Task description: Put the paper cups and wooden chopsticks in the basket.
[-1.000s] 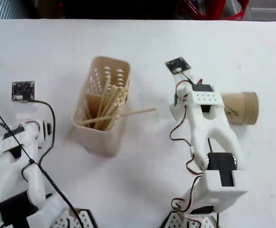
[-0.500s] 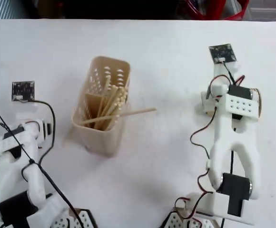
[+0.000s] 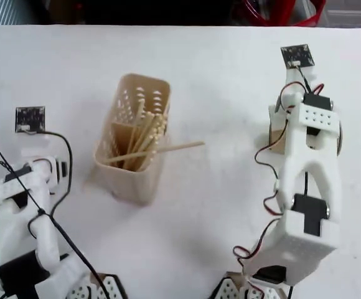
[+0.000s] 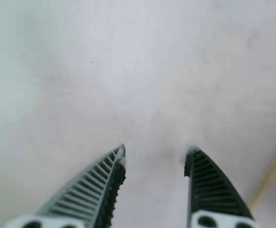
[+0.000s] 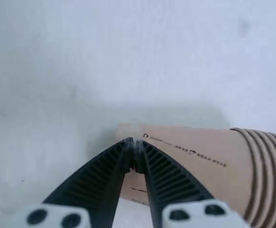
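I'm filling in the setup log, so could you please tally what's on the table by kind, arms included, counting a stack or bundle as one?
Basket: 1
Stack of paper cups: 1
Bundle of chopsticks: 1
Robot arms: 2
Total: 5

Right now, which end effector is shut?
The right end effector, tips together over the stacked paper cups lying sideways; the left end effector is open above the table.
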